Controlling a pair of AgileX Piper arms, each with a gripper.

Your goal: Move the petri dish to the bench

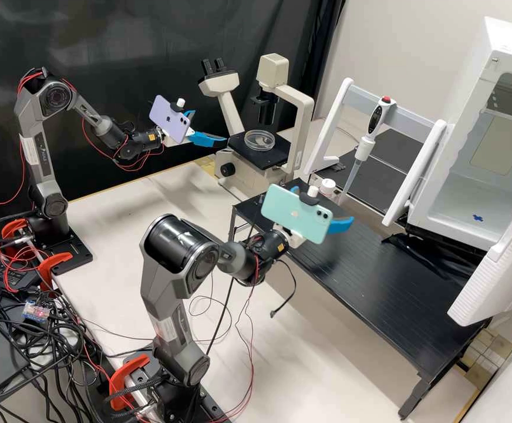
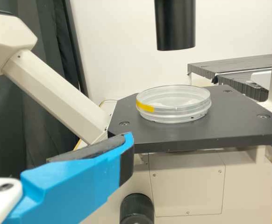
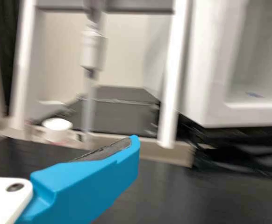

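The clear petri dish [image 1: 259, 140] lies flat on the black stage of the microscope [image 1: 268, 155]. My left gripper [image 1: 210, 127] is open just beside the stage, its fingers apart and not touching the dish. In the left wrist view the petri dish [image 2: 173, 103] shows a yellow mark on its side, with a blue finger of my left gripper [image 2: 127, 149] nearer the camera. Over the black bench [image 1: 379, 294], my right gripper [image 1: 326, 202] stands open; the right wrist view shows a finger of the right gripper [image 3: 133, 149] above the dark bench surface.
A pipette [image 1: 367, 138] hangs on a white-sided stand behind the bench. The white cabinet [image 1: 473, 188] has its door swung out over the bench's right end. A small white-capped container [image 1: 327, 187] stands near the pipette tip. The microscope's black column [image 2: 175, 25] overhangs the dish.
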